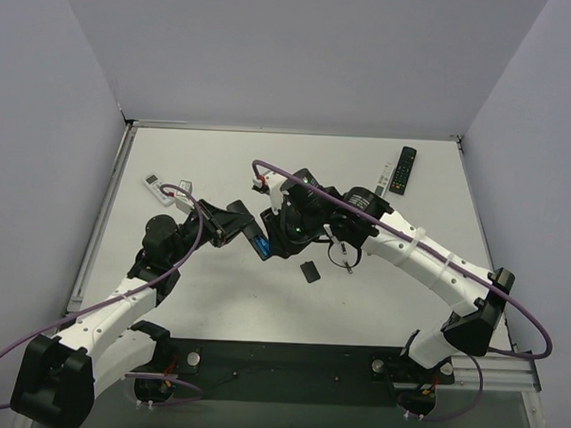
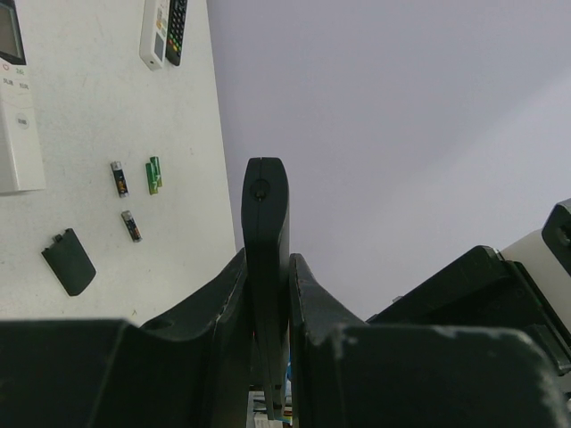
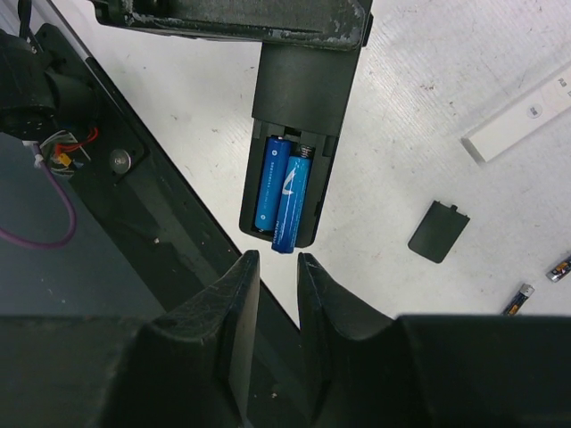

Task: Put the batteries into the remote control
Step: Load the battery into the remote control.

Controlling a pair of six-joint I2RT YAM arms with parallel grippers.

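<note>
My left gripper is shut on a black remote control, held edge-on above the table. In the right wrist view the remote shows its open battery bay with two blue batteries side by side. The right-hand one pokes slightly past the bay's end. My right gripper is open and empty, its fingertips just short of that battery's end. Loose batteries lie on the table: a dark one, a green pair and another dark one. The black battery cover lies loose on the table.
A white air-conditioner remote lies at the left. A black remote and a slim white remote lie at the back right. The dark base plate runs along the near edge. Grey walls enclose the table.
</note>
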